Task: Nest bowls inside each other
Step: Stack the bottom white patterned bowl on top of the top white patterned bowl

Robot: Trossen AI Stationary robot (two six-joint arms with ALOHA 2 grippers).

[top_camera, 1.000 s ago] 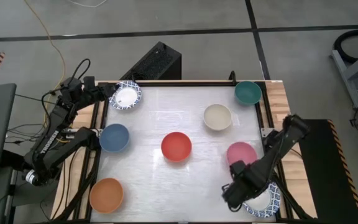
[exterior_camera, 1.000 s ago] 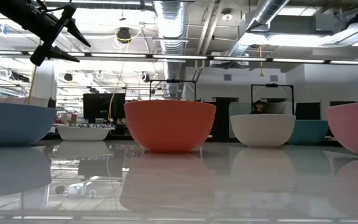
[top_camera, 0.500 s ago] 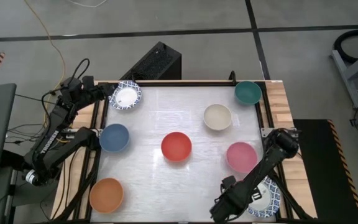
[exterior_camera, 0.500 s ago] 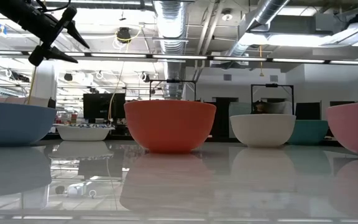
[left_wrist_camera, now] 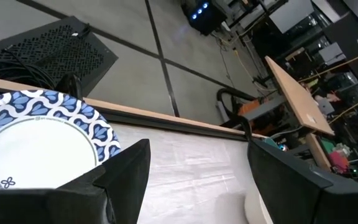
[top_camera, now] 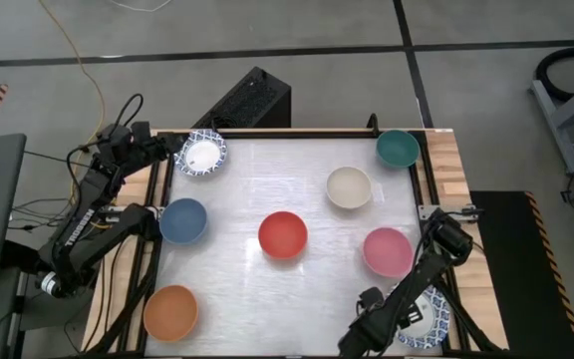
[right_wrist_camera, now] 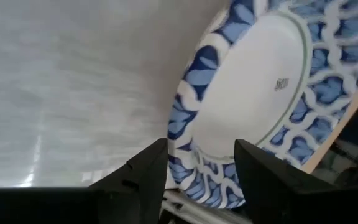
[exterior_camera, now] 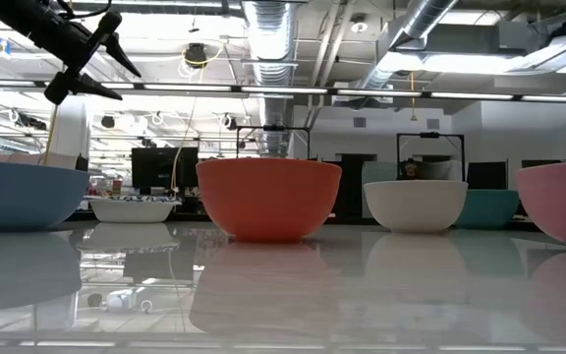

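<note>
Several bowls stand apart on the white table, each on its base: red (top_camera: 283, 234), blue (top_camera: 183, 220), orange (top_camera: 171, 311), pink (top_camera: 387, 250), cream (top_camera: 349, 186), teal (top_camera: 398, 149). One blue-and-white patterned bowl (top_camera: 203, 155) is at the far left, another (right_wrist_camera: 253, 81) at the near right. My right gripper (right_wrist_camera: 201, 168) is open and tipped down over the near-right bowl's rim (right_wrist_camera: 188, 146), one finger outside and one over the white inside. My left gripper (left_wrist_camera: 197, 180) hangs open beside the far-left bowl (left_wrist_camera: 39, 140), raised in the low view (exterior_camera: 96, 54).
Wooden side rails (top_camera: 451, 165) border the table. A black box (top_camera: 250, 100) stands on the floor behind the far edge. Open table lies between the red bowl and the near edge.
My right gripper has come down and toward the table's near edge, tipping further downward, until it stands over the near-right patterned bowl. Its fingers have stayed open. The bowls have kept their places.
</note>
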